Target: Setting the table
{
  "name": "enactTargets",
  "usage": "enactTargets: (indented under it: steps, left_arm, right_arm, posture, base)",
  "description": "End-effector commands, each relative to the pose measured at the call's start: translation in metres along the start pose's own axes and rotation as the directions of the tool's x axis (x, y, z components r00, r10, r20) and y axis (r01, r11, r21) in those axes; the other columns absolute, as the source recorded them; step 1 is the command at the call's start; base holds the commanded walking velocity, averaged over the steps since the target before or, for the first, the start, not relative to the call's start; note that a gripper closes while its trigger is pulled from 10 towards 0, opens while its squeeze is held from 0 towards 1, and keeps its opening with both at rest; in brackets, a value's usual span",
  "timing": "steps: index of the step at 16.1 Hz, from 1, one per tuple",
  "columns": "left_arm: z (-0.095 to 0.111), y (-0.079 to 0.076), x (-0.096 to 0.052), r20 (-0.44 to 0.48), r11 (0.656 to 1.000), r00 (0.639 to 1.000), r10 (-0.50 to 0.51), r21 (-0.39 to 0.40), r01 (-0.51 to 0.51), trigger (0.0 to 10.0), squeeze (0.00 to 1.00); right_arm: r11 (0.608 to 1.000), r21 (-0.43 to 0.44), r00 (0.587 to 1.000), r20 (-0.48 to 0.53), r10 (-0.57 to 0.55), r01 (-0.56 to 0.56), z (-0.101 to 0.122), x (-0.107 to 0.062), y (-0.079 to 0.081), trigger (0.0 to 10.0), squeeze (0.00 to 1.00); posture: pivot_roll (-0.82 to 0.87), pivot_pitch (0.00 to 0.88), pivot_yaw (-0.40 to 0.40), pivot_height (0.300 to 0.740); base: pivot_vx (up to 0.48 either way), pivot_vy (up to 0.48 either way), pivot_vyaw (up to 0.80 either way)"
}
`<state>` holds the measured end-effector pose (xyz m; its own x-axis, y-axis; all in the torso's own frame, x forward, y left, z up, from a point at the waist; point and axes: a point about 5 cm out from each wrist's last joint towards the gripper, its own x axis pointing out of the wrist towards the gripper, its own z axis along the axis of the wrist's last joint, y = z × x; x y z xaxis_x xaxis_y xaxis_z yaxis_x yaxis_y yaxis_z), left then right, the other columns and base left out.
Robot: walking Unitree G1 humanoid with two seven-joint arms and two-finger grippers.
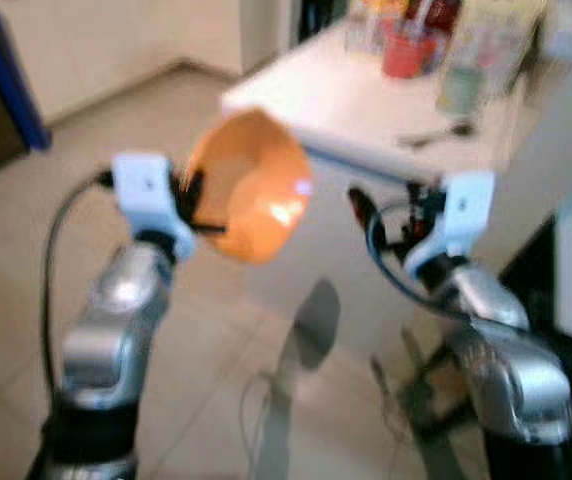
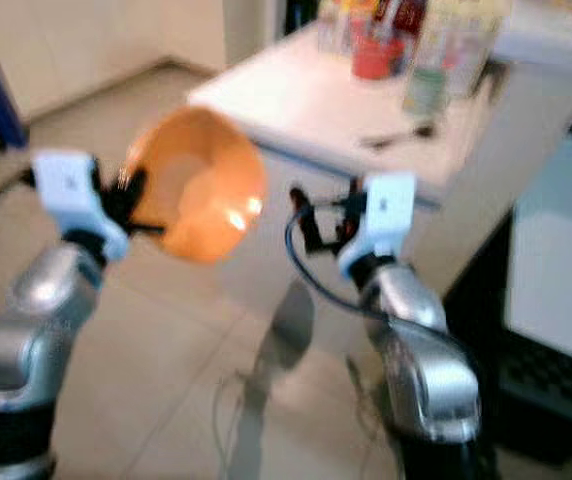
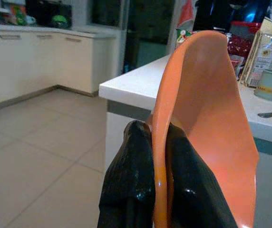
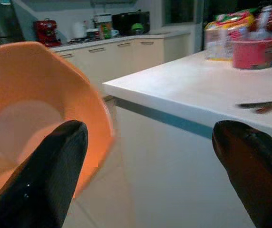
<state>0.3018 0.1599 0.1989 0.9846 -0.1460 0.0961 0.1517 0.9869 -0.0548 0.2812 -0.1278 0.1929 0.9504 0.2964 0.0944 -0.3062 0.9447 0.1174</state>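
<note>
While carrying: keep the rim pinch firm and tip the bowl [image 1: 251, 185] level before it reaches the table [image 1: 346, 105].
Left gripper [image 3: 160, 156]: clamped on bowl rim.
Right gripper [image 4: 148, 156]: wide apart, holding nothing.
Bowl: orange, glossy, tilted sideways, airborne short of the table edge.
Table: white, cutlery [image 1: 436, 135] and a red cup [image 1: 408, 52] farther back.

Orange bowl [image 1: 251, 185]: smooth, shallow, empty. Held off the white table [image 1: 336, 105], tipped on edge. Rim pinched between left gripper [image 3: 160, 161] fingers; hollow faces the right gripper's spread jaws.
</note>
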Motion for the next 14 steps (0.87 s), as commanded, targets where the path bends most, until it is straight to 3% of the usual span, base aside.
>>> enactTargets:
  steps: [1,10,14]
  left_arm:
    - [0.0083,-0.0126,0.0016,0.04,0.998,0.998,-0.055,-0.001,0.055,10.0,0.0]
    - [0.0076,-0.0199,0.0078,0.052,0.998,0.997,-0.058,-0.004,0.058,10.0,0.0]
    - [0.0049,-0.0192,0.009,0.049,0.998,0.997,-0.062,-0.013,0.062,10.0,0.0]
  right_arm:
    - [1.0,-0.009,0.999,0.017,-0.027,0.027,0.0038,-0.0043,-0.007,10.0,0.0]
    - [0.996,-0.01,0.995,0.038,-0.088,0.088,0.0092,-0.0057,-0.0167,10.0,0.0]
    - [0.995,-0.02,0.995,0.042,-0.094,0.095,0.0116,-0.0077,-0.014,10.0,0.0]
  posture:
    - [0.03,0.0,0.001,0.74]
    - [0.01,0.0,-0.027,0.74]
    - [-0.02,0.0,-0.009,0.74]
  base:
    - [0.0,-0.48,0.0]
    - [0.0,-0.48,0.0]
    - [0.0,-0.48,0.0]
